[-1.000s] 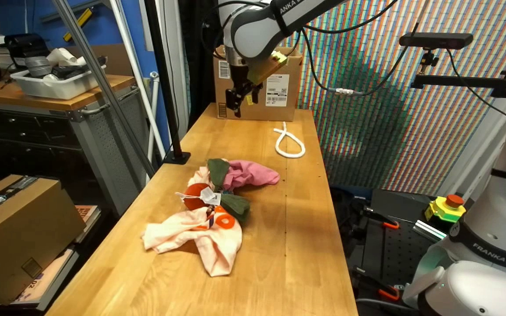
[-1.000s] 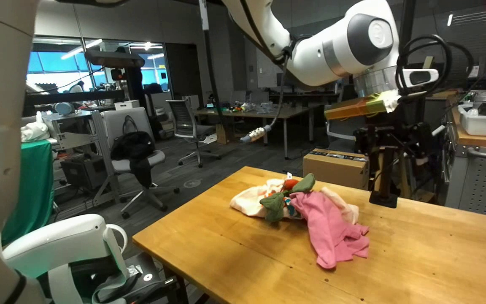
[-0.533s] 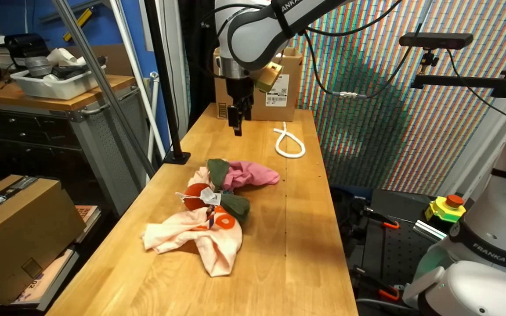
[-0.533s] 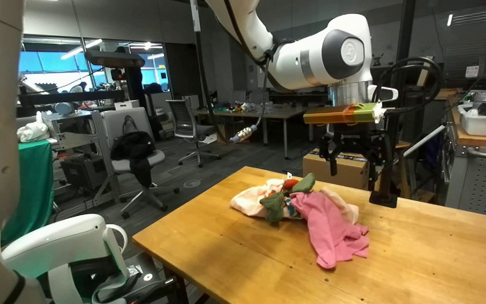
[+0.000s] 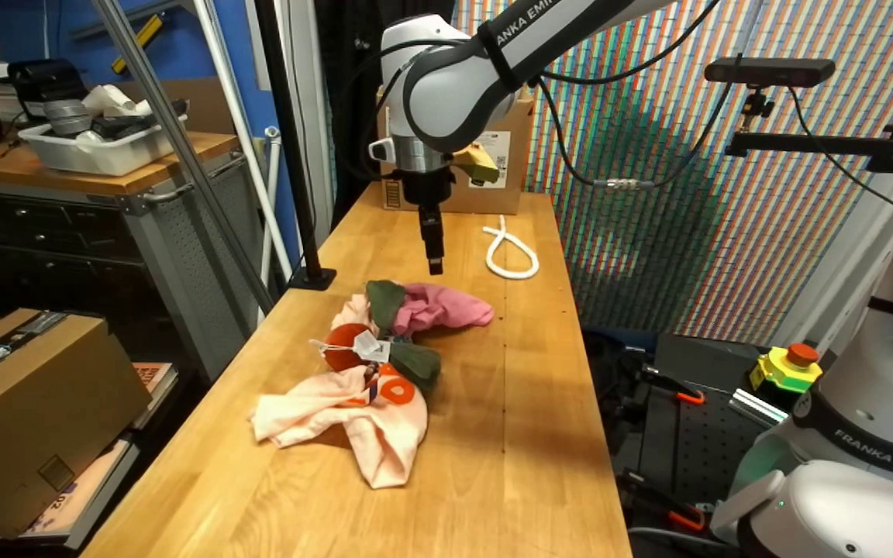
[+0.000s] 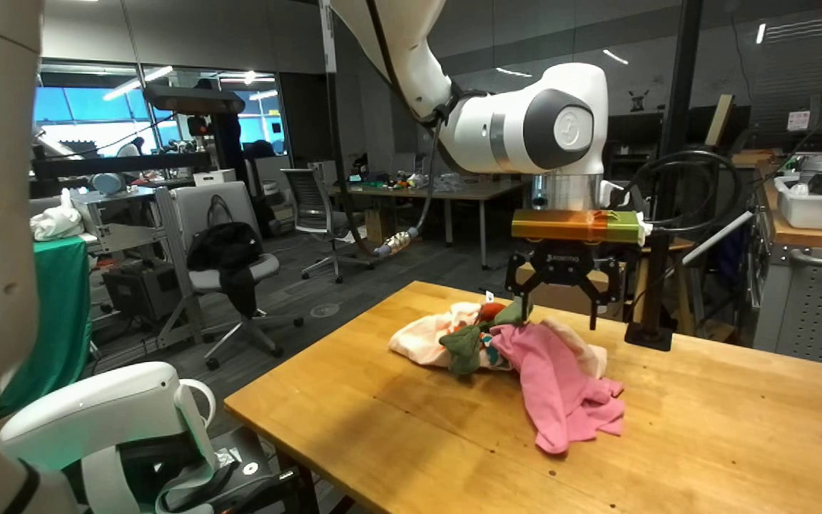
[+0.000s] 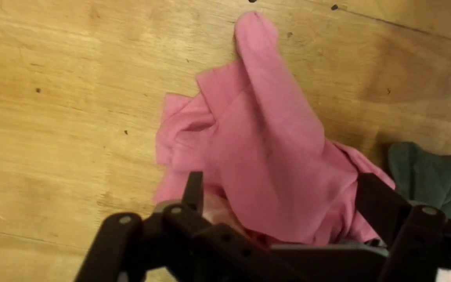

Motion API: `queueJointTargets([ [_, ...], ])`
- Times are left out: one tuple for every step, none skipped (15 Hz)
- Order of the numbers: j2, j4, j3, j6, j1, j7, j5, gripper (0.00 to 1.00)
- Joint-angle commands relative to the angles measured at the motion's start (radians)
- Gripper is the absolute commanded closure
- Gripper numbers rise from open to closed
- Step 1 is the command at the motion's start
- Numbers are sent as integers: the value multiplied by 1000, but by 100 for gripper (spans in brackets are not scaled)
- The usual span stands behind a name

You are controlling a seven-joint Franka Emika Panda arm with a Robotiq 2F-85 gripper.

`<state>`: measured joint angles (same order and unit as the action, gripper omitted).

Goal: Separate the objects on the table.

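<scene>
In an exterior view, the pink cloth (image 5: 446,307), dark green cloth (image 5: 416,364), cream-beige cloth (image 5: 386,434) and red-orange item (image 5: 343,347) are heaped together on the tabletop (image 5: 524,480); the white rope loop (image 5: 533,263) is found well apart, near the cardboard box (image 5: 485,200). In an exterior view, the tool (image 6: 559,323) is held above the pink cloth, jaws spread wide. In the wrist view, the pink cloth is framed between parted fingers (image 7: 381,203), dark green cloth partly shown at right.

In an exterior view, FRANKA EMIKA is curving along the base (image 5: 873,452), while ANKA EMI, cut short, is running up the arm (image 5: 543,39); in an exterior view, ROBOTIQ is showing on the pincer (image 6: 559,323); the label (image 5: 499,159) on the box (image 5: 493,203) is carrying print too small to read.
</scene>
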<state>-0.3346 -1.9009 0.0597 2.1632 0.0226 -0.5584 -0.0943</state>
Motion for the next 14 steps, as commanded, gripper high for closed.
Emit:
queueJointTargets([
  [0, -28, 54, 21, 34, -178, 83, 0],
  [-5, -32, 66, 16, 37, -220, 113, 0],
  [-7, -38, 73, 12, 38, -252, 137, 0],
  [-12, -41, 80, 10, 39, -283, 159, 0],
  [-14, -46, 83, 9, 38, -308, 176, 0],
  [-17, -50, 83, 13, 36, -324, 183, 0],
  [-19, -57, 80, 20, 32, -333, 181, 0],
  [-23, -63, 76, 28, 28, -336, 175, 0],
  [-26, -68, 73, 32, 24, -336, 164, 0],
  [-29, -74, 71, 38, 21, -335, 158, 0],
  [-30, -82, 70, 42, 20, -337, 155, 0],
  [-30, -90, 70, 51, 18, -334, 153, 0],
  [-28, -100, 72, 58, 17, -337, 155, 0],
  [-25, -114, 71, 73, 13, -331, 150, 0],
])
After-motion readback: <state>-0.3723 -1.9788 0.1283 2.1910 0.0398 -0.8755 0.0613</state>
